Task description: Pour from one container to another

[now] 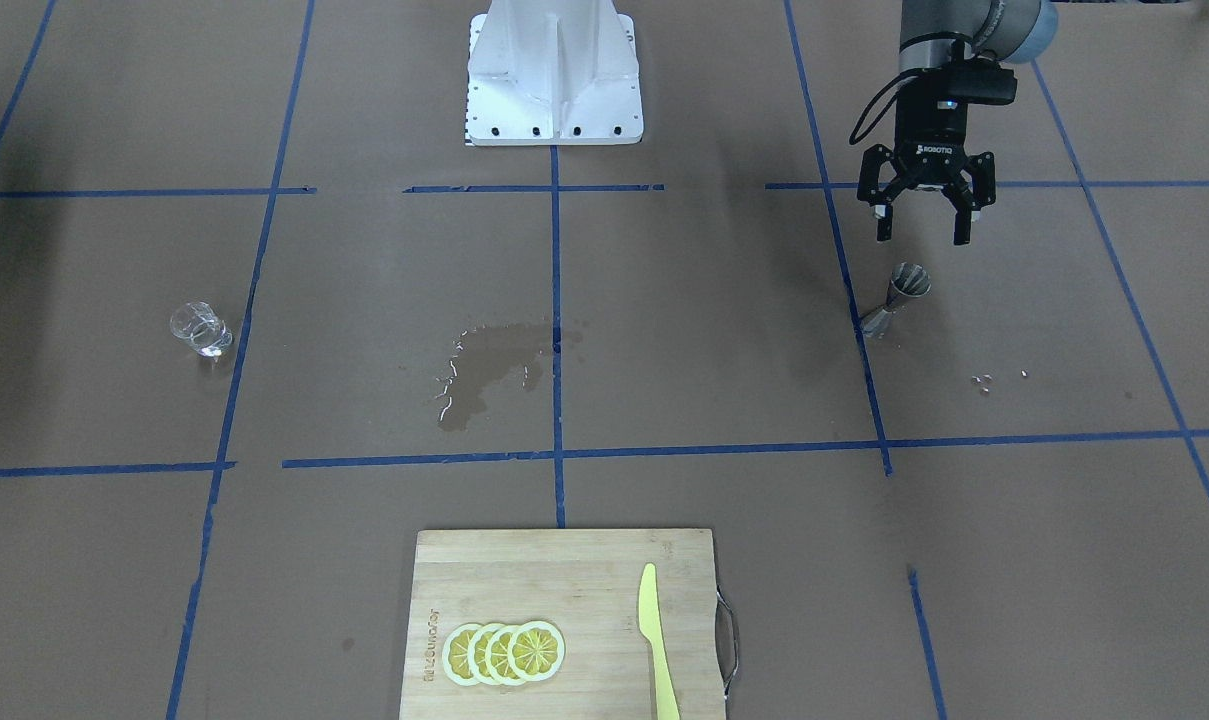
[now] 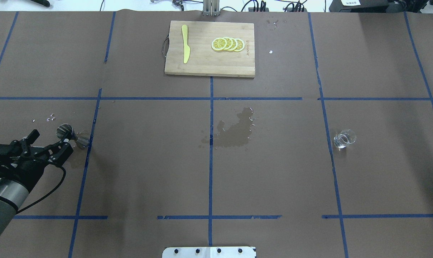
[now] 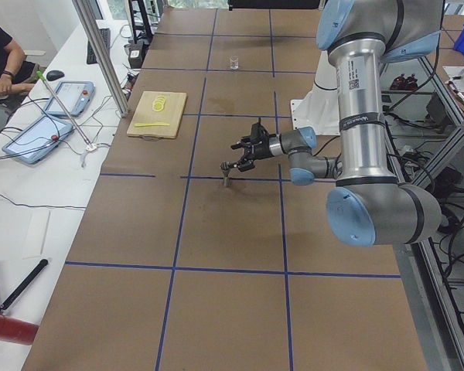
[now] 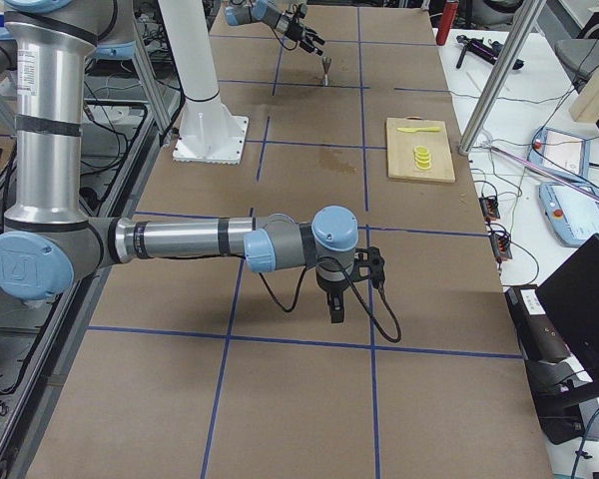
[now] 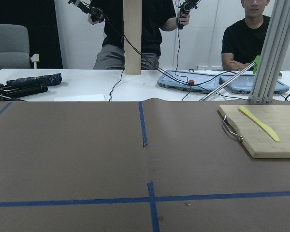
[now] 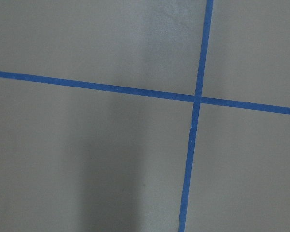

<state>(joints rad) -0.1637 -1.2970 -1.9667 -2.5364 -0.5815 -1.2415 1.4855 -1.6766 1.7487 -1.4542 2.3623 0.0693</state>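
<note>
Currently listed: 2 task items, 2 claws, 3 hazards.

Item 1, jigger [image 1: 896, 298]: upright at right of the front view, its foot by a blue tape line [image 1: 869, 400]; at left in the overhead view. With its narrow waist and small foot, it is judged easy to topple.

Item 2, cup [image 1: 200, 328]: upright at far left of the front view, well apart from the jigger, with no arm near it. Fill level is too faint to tell.

Left claw [image 1: 922, 235]: released, jaws spread wide, empty. It hangs just above and behind the jigger without touching it.

Right claw [image 4: 334, 309]: seen only in the right side view, high over bare table and well apart from both items. It is spread wide.

Also present: wet patch [image 1: 494, 365] at centre; a few drops [image 1: 984, 380] right of the jigger; board [image 1: 564, 580] at bottom centre.

Hazard 1: a finger coming down off-centre would clip the jigger's rim and tip it.

Hazard 2: clear glass, possibly wet, could slip or twist in a 2-finger hold. Any tilt during the long carry would lose liquid.

Hazard 3: the jigger's mouth is small, so a pour from too high or too fast would overshoot onto the table.
</note>
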